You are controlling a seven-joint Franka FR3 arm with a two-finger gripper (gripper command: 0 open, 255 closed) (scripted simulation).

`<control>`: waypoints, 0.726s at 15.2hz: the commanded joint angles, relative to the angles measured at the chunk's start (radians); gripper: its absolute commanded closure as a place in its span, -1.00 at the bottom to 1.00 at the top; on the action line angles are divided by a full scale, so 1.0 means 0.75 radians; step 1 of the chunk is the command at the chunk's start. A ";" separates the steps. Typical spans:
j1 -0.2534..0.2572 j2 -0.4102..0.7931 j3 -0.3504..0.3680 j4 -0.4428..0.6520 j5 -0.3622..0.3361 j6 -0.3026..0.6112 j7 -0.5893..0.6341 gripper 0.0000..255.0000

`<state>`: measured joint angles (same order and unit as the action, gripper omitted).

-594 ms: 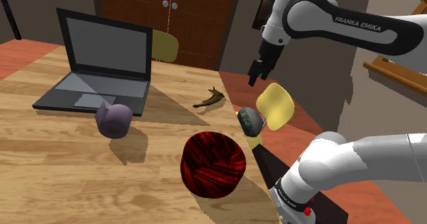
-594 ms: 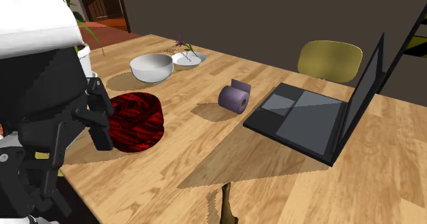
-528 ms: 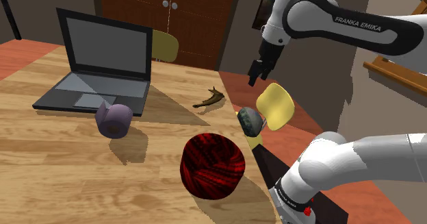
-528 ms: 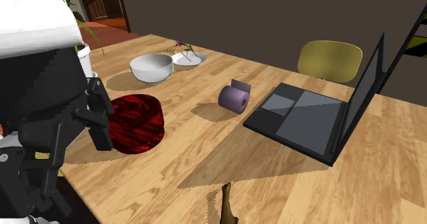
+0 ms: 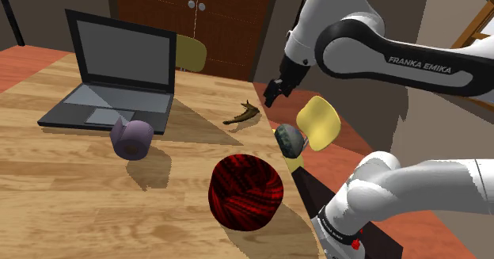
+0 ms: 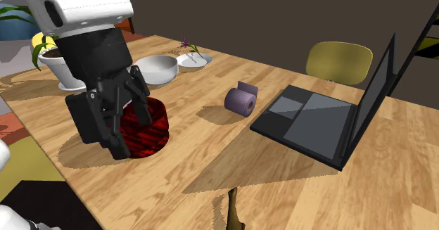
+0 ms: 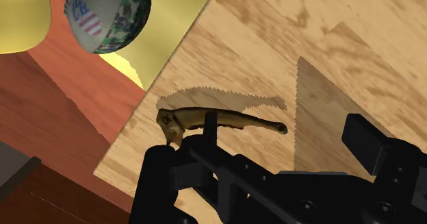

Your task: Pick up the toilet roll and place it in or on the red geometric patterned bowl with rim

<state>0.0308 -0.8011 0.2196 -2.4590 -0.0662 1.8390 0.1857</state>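
The toilet roll [image 5: 133, 139] is a purple roll lying on its side on the wooden table, in front of the laptop; the second exterior view has the toilet roll [image 6: 241, 100] beside the laptop's corner. The red bowl [image 5: 246, 190] with a dark pattern stands near the table's edge closest to the stand, and its rim [image 6: 156, 126] shows behind the hand. My gripper [image 5: 271, 94] hangs open and empty high above the table's edge, well apart from roll and bowl. In the wrist view the gripper [image 7: 267, 147] looks down at a dark banana-shaped thing [image 7: 219, 118].
An open laptop [image 5: 119, 79] stands at the back. A white bowl [image 6: 156, 68] and a small dish [image 6: 192, 60] sit beyond the red bowl. Yellow chairs [image 5: 318, 123] [image 6: 339, 61] flank the table, and a camouflage ball [image 5: 289, 140] lies by one.
The arm has swung toward the shoulder view's left, carrying the gripper over the table's edge near the dark banana-shaped thing. Roll and bowl have not moved.
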 commanded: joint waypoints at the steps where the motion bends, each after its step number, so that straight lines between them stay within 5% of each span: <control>1: 0.012 0.000 0.095 -0.026 -0.005 0.086 0.094 -1.00; 6: -0.004 0.046 0.349 -0.050 -0.057 0.282 0.333 -1.00; 11: -0.106 0.139 0.648 -0.012 -0.175 0.443 0.607 -1.00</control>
<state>-0.0232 -0.7232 0.6497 -2.4821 -0.1734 2.1425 0.5887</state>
